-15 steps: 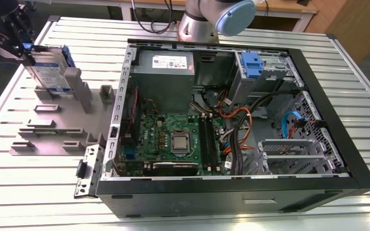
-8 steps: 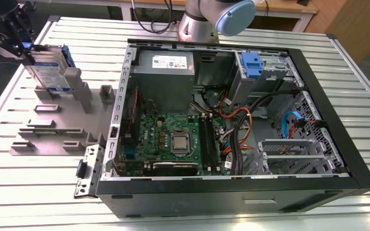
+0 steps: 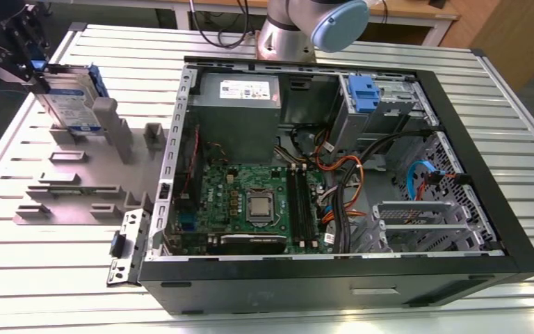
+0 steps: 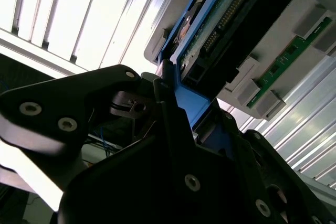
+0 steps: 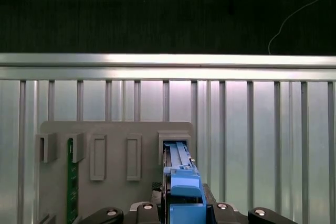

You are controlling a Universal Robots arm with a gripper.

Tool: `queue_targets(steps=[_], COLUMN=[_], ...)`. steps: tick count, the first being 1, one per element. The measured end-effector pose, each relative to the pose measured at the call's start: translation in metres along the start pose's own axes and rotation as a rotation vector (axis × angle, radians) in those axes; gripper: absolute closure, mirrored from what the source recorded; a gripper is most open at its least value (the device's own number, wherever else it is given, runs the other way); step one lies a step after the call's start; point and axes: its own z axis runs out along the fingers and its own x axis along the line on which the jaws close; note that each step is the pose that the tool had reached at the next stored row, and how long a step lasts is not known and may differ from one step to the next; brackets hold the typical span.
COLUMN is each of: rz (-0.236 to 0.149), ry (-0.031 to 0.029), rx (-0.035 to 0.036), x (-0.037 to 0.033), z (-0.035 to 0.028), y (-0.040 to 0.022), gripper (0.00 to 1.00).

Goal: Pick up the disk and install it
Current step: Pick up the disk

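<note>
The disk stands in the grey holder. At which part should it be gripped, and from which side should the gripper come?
Grip the disk by the upper edge of its blue carrier bracket, coming from above. It stands on edge in the grey holder block, whose slot and posts take the lower part, so the narrow top edge is what stays free.

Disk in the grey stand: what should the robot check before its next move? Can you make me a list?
1. Disk stands upright in the grey holder: ok.
2. Gripper is at the disk's top end: ok.
3. Gripper's hold on the disk is firm: cannot tell.
4. Computer case lies open, side off: ok.
5. A free bay for the disk: cannot tell; a blue caddy sits in a bay at the far corner of the case.
</note>
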Motion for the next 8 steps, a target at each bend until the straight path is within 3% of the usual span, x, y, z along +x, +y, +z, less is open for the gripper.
queue_targets(steps=[8], rz=[0.000], ry=[-0.0004], rx=[0.0000], x=[0.0000], z=[-0.0011], y=[0.0000], gripper=[0.63])
